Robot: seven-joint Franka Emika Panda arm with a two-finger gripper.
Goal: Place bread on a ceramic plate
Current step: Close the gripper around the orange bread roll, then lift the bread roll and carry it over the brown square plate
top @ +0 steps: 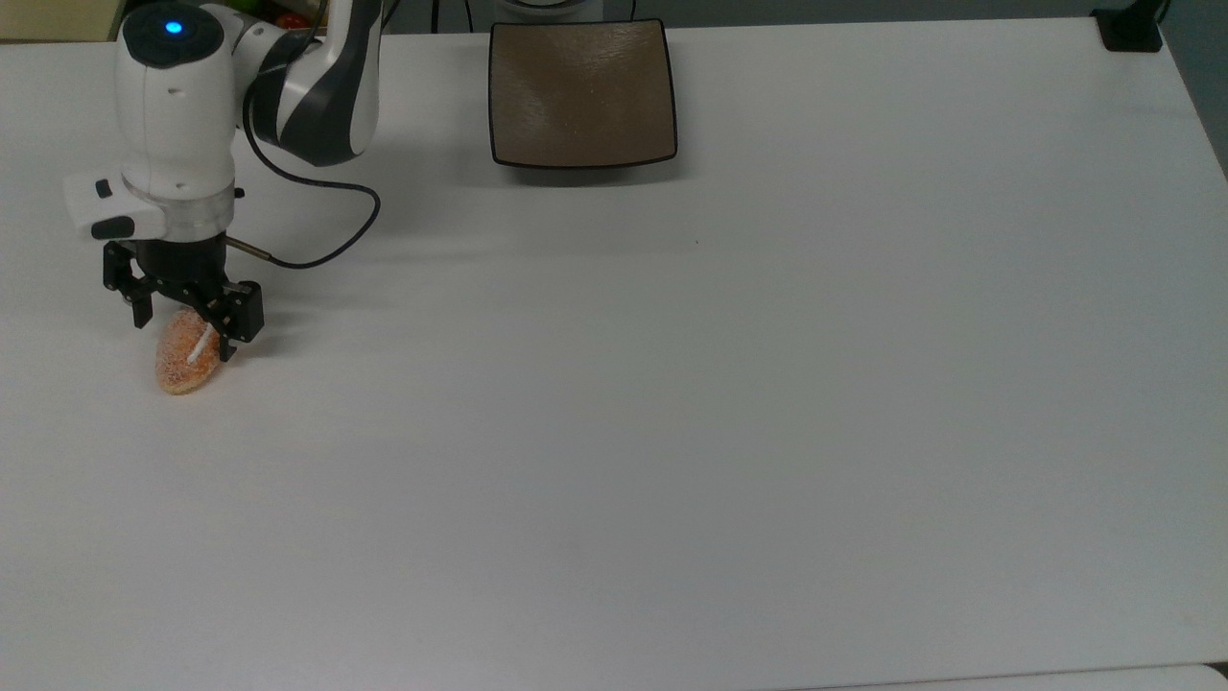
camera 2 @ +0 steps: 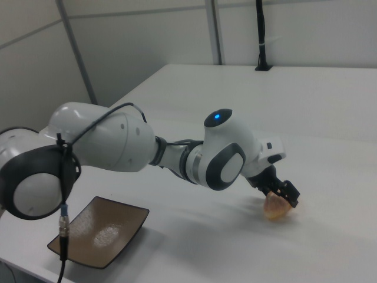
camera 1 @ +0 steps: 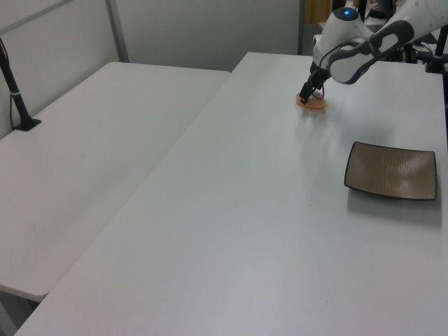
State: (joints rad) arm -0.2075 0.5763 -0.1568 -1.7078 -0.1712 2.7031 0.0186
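Observation:
The bread, a small orange-brown sugary loaf with a white stripe, lies on the white table at the top view's left. My gripper is open and lowered over it, one finger on each side of the loaf's upper end. The left view shows the gripper down at the bread, and the right view shows the bread under the fingers. The ceramic plate, square and brown-grey with a dark rim, sits bare at the far table edge, well apart from the loaf.
A black cable loops from the wrist over the table behind the gripper. A black clamp base sits at the top view's far right corner. A second white table with a black pole adjoins in the left view.

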